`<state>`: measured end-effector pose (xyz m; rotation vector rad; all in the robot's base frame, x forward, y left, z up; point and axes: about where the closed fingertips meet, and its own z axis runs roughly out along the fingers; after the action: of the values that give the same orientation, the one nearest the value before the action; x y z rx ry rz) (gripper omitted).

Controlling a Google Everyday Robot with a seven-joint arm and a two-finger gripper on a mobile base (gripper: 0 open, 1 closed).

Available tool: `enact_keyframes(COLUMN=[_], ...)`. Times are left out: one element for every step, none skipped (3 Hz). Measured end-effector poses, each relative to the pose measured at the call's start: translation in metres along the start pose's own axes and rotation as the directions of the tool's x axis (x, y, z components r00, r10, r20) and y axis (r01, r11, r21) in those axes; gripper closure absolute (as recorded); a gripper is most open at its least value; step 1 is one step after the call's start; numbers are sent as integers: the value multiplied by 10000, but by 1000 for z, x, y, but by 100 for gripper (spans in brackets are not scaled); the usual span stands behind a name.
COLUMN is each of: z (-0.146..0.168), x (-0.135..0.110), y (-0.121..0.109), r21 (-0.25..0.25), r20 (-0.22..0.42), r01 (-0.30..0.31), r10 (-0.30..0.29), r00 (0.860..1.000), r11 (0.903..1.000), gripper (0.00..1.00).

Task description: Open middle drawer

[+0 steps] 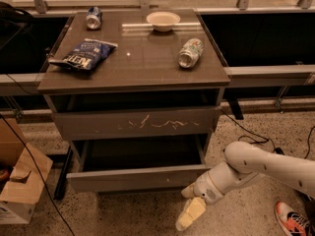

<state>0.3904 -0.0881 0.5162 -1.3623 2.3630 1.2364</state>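
Note:
The middle drawer [133, 178] is a wide grey-brown drawer with a plain front. It stands pulled out from the cabinet, and its dark inside shows behind the front. Above it is the taller grey front with white scratch marks [147, 124], which is shut. My gripper [190, 204] hangs at the end of the white arm [256, 167]. It is low, just below the right part of the drawer front, and does not touch it. Its pale fingers [191, 215] are apart and hold nothing.
On the cabinet top [142, 77] lie a blue chip bag [83, 54], a can on its side [191, 52], a white bowl [163, 20] and another can [93, 17]. A cardboard box [19, 183] stands at the left, with cables on the floor. A shoe [293, 218] is at the lower right.

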Motion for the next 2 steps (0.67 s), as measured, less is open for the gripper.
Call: enact_keyframes(z=[0,-3], x=[0,-27], y=[0,-14], r21=[3,395], r20=[4,-352], r01=[3,451], r10=[-3,-437], r00=[10000,9984], r11=[10000,9982], gripper=[0,0])
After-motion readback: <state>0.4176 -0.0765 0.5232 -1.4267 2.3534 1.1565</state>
